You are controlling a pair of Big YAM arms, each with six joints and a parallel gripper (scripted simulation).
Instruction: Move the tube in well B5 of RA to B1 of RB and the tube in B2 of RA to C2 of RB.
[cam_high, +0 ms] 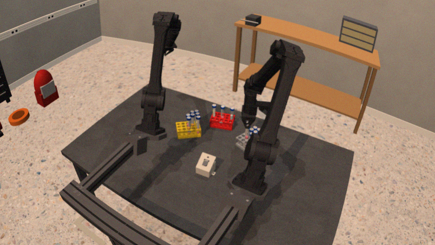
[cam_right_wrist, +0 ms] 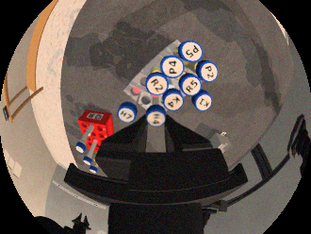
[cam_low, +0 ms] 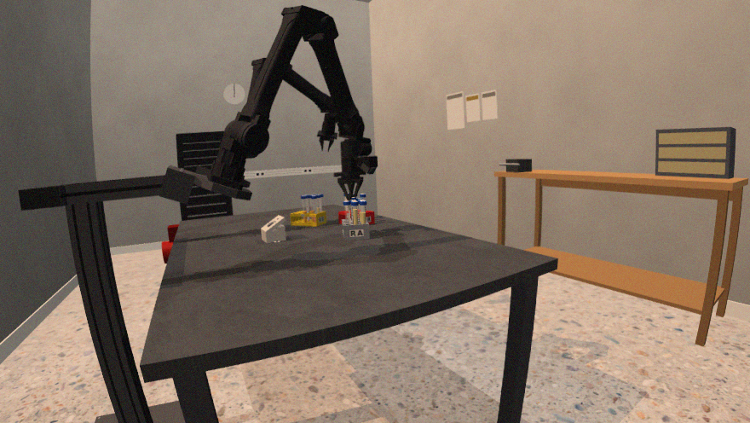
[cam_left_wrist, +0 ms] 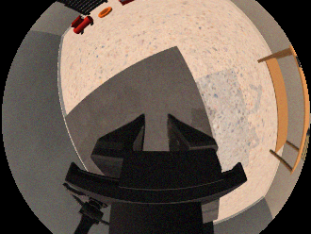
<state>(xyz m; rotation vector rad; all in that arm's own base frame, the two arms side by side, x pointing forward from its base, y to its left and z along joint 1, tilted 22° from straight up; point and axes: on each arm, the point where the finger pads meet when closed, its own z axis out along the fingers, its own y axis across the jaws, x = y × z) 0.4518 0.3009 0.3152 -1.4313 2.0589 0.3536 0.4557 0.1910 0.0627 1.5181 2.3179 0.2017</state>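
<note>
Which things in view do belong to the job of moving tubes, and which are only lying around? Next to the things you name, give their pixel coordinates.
For the job:
- grey plastic rack RA (cam_high: 240, 138) (cam_low: 355, 232) (cam_right_wrist: 151, 66)
- yellow rectangular rack (cam_high: 189, 131) (cam_low: 310, 221)
- blue-capped tube marked H4 (cam_high: 246, 134) (cam_right_wrist: 155, 115), in the right gripper (cam_high: 247, 124) (cam_low: 350, 196) (cam_right_wrist: 155, 118)
- cream sloped button box (cam_high: 200, 168) (cam_low: 274, 232) (cam_right_wrist: 220, 140)

Only around:
- red rack with blue-capped tubes (cam_high: 221, 124) (cam_low: 371, 217) (cam_right_wrist: 95, 124)
- orange ring (cam_high: 12, 119) (cam_left_wrist: 100, 14)
- wooden side bench (cam_high: 304, 34) (cam_low: 620, 180) (cam_left_wrist: 280, 104) (cam_right_wrist: 34, 57)
</note>
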